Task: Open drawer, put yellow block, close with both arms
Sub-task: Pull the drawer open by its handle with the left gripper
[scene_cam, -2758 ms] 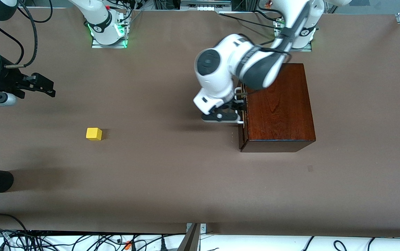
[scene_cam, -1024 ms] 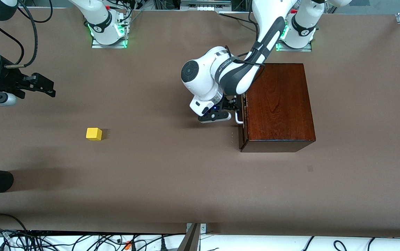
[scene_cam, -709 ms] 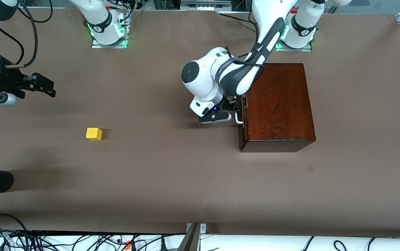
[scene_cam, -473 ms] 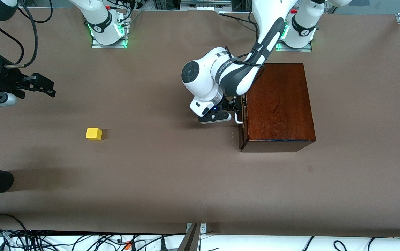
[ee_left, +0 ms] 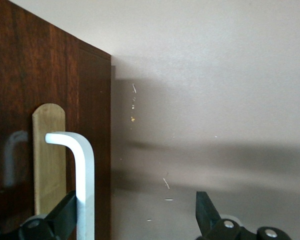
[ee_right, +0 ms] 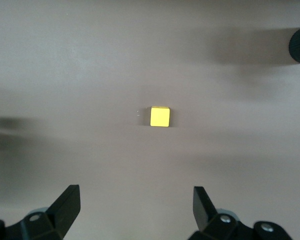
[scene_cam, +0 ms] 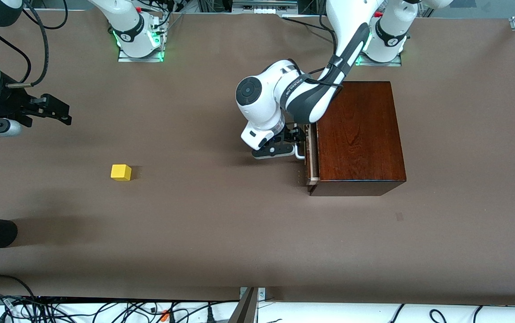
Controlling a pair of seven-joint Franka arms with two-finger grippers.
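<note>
Drawer (scene_cam: 310, 157) slightly open, contents hidden.

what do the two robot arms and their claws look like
Both arms are glossy white with rounded dark grey joints; the left arm has a black cable along it. Each base glows green at its foot. The left claw and right claw are black, with two wedge-shaped fingers fastened by silver screws.

White jointed arms (scene_cam: 279, 94), dark grey joints, green-lit bases.
</note>
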